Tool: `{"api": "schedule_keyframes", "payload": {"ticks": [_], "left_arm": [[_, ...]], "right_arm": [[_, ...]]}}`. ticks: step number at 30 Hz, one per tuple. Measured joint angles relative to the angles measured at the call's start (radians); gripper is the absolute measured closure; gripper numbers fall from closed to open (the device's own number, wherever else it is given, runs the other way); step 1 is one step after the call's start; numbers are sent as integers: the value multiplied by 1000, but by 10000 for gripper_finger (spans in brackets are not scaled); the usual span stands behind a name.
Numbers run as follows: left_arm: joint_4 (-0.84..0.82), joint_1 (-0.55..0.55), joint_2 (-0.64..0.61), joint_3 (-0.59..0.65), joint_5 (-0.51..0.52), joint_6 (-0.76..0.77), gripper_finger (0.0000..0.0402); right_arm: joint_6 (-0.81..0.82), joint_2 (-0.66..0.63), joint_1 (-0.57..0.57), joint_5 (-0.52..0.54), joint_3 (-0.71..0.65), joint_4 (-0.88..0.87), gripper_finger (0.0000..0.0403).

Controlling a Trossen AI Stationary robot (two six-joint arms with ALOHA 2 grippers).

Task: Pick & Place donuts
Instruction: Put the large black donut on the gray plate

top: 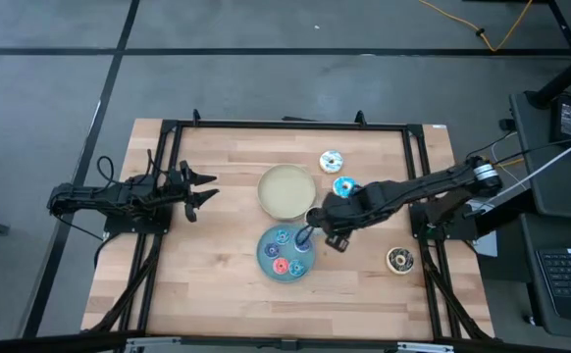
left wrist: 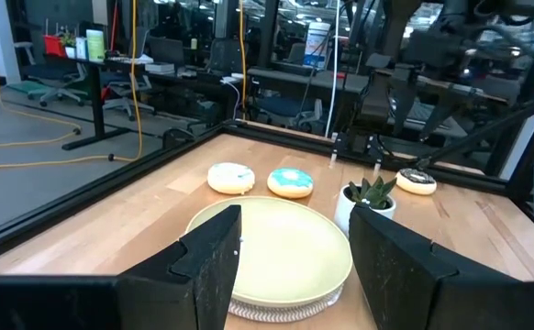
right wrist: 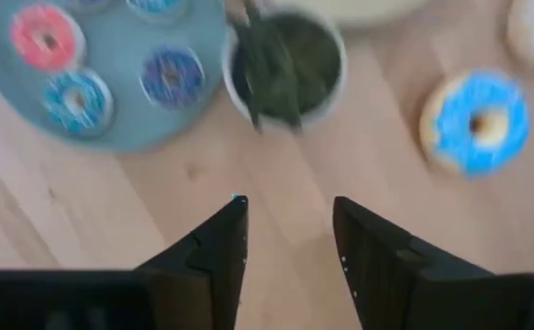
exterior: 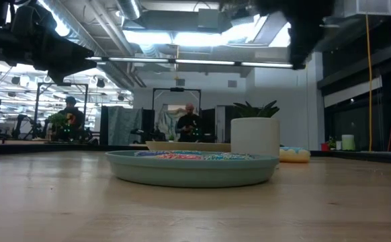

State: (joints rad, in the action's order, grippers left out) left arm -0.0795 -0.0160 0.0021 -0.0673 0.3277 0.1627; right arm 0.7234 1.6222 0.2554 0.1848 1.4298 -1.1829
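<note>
Presently on the desk (top: pixel 217 284):

- Blue plate (top: pixel 266 257), near centre front, holding tiny donuts: one pink (right wrist: pixel 45 38), several blue (right wrist: pixel 76 101).
- Cream plate (top: pixel 285 191), just behind the blue plate, nothing on it.
- Small white pot (left wrist: pixel 370 209) with a green plant, between the two plates on the right side.
- White-iced donut (top: pixel 331 161), back right of the cream plate.
- Light-blue-iced donut (top: pixel 343 187), just beside the white-iced one.
- Dark brown donut (top: pixel 399 260), well apart, near the right edge.
- Right gripper (right wrist: pixel 287 240): over bare wood beside the pot, jaws apart, holding nothing.
- Left gripper (top: pixel 205 188): waiting at the left edge, jaws apart, holding nothing.
</note>
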Motion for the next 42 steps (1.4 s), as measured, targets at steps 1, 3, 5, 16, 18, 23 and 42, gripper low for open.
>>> {"api": "schedule_keyframes", "payload": {"ticks": [1, 3, 5, 16, 18, 23, 42], "left_arm": [[0, 0, 0, 0, 0, 0, 205], [0, 0, 0, 0, 0, 0, 205], [0, 0, 0, 0, 0, 0, 205], [1, 0, 0, 0, -7, 0, 205], [-1, 0, 0, 0, -7, 0, 205], [1, 0, 0, 0, -7, 0, 205], [0, 0, 0, 0, -7, 0, 205]], "right_arm": [[19, -21, 4, -17, -28, -1, 239], [57, -63, 7, -52, -82, -5, 235], [90, -106, 16, -76, -135, -4, 234], [161, -294, 74, -116, -365, -4, 233], [162, -321, 81, -131, -397, -7, 233], [189, -372, 96, -152, -462, -7, 233], [336, -540, 145, -242, -639, -3, 233]]}}
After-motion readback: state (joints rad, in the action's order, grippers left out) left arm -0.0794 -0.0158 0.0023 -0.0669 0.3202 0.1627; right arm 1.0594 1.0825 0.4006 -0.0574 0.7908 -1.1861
